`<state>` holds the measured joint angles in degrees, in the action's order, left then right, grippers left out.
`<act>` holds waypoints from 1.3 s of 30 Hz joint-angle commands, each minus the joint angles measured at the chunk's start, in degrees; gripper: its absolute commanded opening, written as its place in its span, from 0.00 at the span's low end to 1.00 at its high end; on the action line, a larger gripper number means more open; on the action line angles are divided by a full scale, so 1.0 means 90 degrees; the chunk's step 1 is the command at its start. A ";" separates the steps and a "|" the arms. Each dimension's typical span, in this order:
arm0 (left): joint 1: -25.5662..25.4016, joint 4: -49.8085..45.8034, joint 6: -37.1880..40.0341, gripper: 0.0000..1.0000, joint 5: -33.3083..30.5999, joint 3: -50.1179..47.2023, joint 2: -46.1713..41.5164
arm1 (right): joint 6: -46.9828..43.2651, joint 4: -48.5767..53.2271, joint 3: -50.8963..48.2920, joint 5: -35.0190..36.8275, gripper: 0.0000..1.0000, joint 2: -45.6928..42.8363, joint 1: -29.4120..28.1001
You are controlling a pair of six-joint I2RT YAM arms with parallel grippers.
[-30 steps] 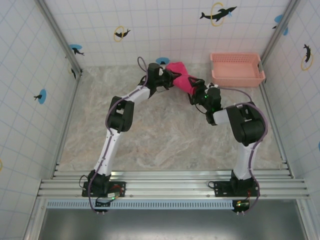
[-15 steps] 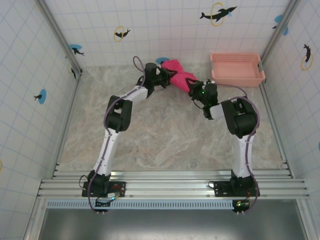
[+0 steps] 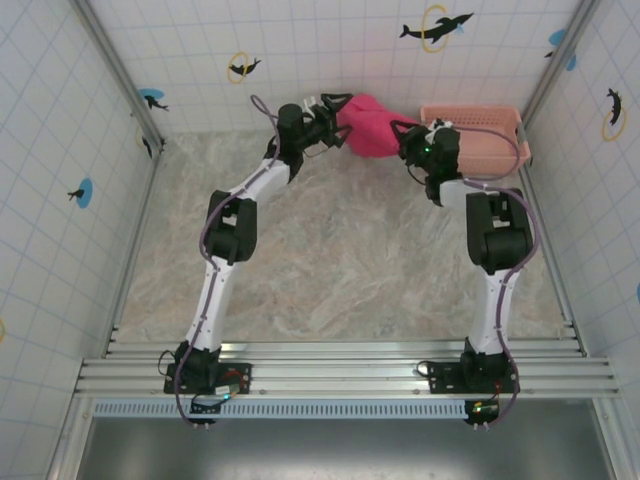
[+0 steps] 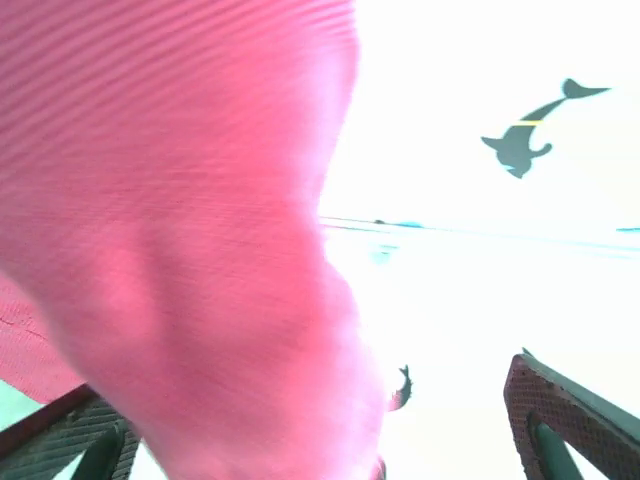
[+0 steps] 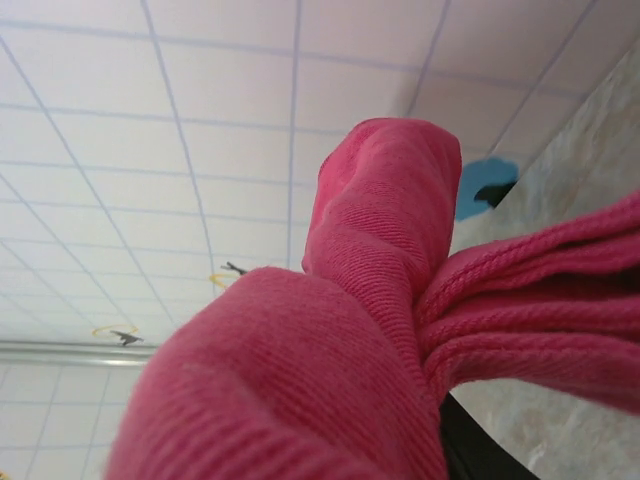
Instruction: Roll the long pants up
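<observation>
right gripper [image 3: 405,132] clamps the long pants [image 3: 368,125]; left gripper [image 3: 328,108] gapes wide
the right fingers pinch gathered folds of the magenta bundle, held above the table [image 3: 330,250] against the tiled back wall. the left fingers [image 4: 560,420] stand far apart and grip nothing, with cloth hanging beside one. the pink basket [image 3: 480,109] sits just right of the bundle; the pants are outside it.
</observation>
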<state>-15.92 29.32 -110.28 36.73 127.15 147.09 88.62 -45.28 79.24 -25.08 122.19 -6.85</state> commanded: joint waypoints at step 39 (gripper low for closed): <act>0.0706 0.1826 0.0558 0.97 0.0397 -0.4279 -0.1997 | -0.1900 0.3600 0.0258 -0.0316 0.26 -0.1026 0.2317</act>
<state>-9.74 45.52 -107.74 38.74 89.06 130.39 73.91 -19.84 79.55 -26.50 118.30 14.70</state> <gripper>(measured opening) 0.975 0.352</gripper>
